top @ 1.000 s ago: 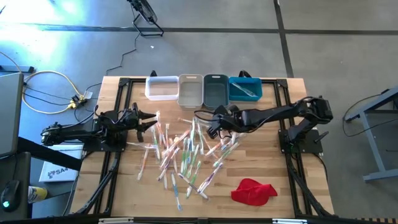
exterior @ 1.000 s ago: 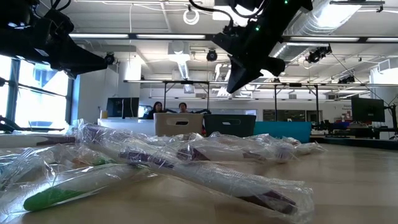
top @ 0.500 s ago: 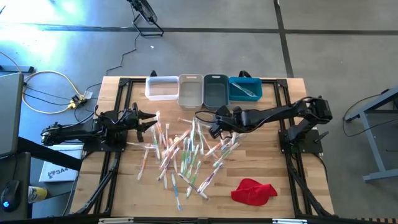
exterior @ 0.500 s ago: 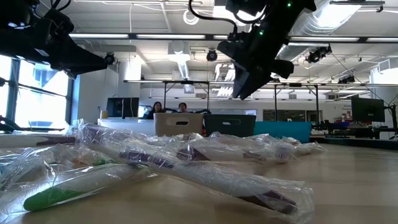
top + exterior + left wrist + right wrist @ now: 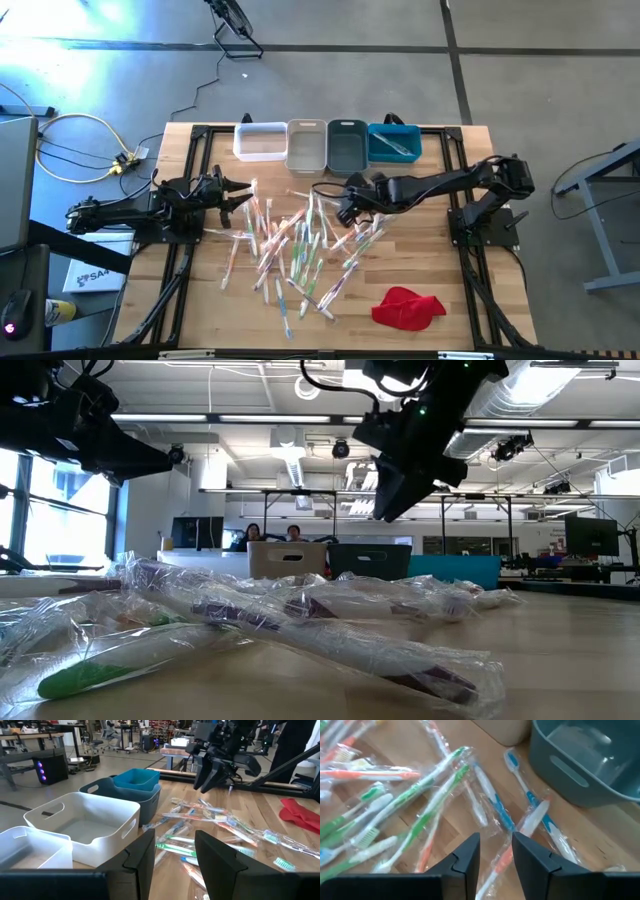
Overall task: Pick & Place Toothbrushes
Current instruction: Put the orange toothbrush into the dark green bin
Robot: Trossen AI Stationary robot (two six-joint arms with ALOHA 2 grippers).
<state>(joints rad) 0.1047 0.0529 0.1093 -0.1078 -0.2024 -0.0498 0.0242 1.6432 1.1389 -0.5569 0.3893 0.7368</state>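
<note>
right hand (image 5: 338, 206) crept a bit toward 6 o'clock and opened up, empty over the toothbrushes (image 5: 300, 243) to grab one; left hand (image 5: 238, 194) waits, fingers apart.

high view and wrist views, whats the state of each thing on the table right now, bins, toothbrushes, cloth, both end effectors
white bin: upright, looks empty
beige bin: upright, looks empty
grey bin: upright, looks empty
blue bin: upright, holds one wrapped item
toothbrushes: wrapped, scattered loose mid-table
red cloth: crumpled, lying apart from the pile
left end effector: open, empty, at the pile's left edge
right end effector: open, empty, above the pile
</note>
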